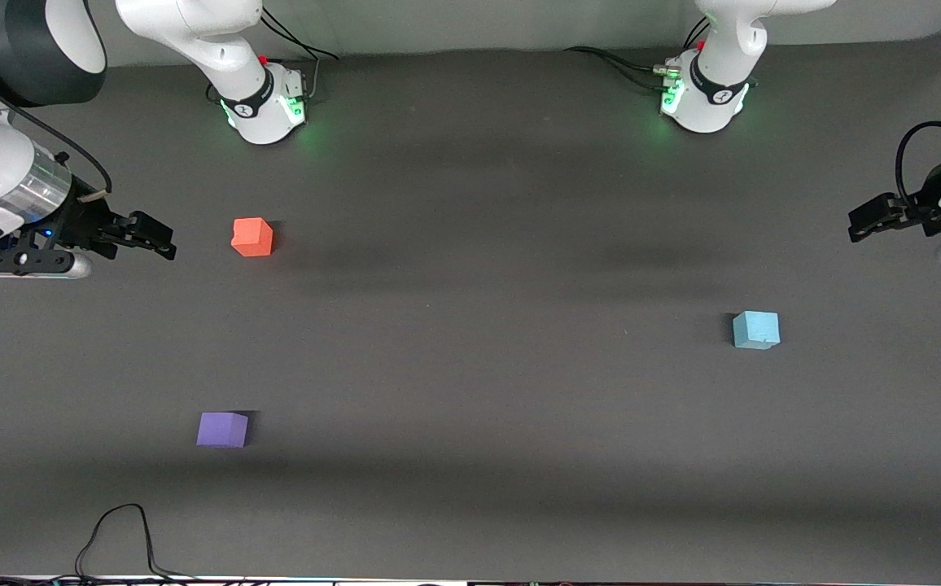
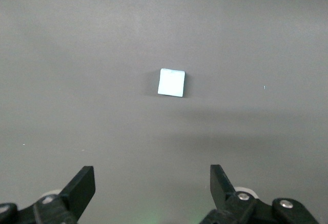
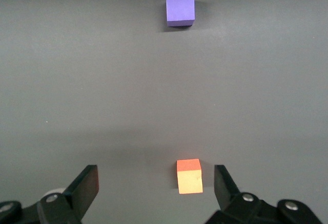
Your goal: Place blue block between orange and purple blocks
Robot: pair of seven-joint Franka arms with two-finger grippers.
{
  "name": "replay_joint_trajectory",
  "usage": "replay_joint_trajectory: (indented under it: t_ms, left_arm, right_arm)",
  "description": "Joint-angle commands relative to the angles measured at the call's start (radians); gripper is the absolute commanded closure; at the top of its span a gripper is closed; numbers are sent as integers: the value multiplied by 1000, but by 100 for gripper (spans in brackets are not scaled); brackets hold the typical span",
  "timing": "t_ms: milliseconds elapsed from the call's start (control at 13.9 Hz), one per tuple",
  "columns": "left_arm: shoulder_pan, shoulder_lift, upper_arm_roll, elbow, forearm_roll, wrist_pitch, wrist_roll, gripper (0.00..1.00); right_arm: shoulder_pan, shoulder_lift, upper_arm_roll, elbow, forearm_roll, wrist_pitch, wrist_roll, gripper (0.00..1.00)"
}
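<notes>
Lighting even and moderate, from overhead. Broad soft shadow bands cross the dark grey matte table surface (image 1: 470, 505). The small orange-red matte cube (image 1: 252, 237) casts a short shadow toward 3 o'clock. Green glow at both arm bases. Focus acceptable; no glare noted.

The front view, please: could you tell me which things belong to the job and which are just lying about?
Job:
- blue block, toward the left arm's end
- orange block
- purple block
- left gripper, open, empty
- right gripper, open, empty

Lying about:
- black cable at the table's near edge
</notes>
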Motion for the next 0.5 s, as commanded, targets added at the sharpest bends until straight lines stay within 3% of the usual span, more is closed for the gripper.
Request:
replay_joint_trajectory:
  t_ms: [0,430]
  left_arm:
    - [7,15,-8,31,7,-27,14,0]
    - [5,17,-8,37,7,-26,5,0]
  right_arm:
    - [7,-9,-4,-6,3,16,-7,0]
    - [4,-9,-14,-5,-11,57,-13,0]
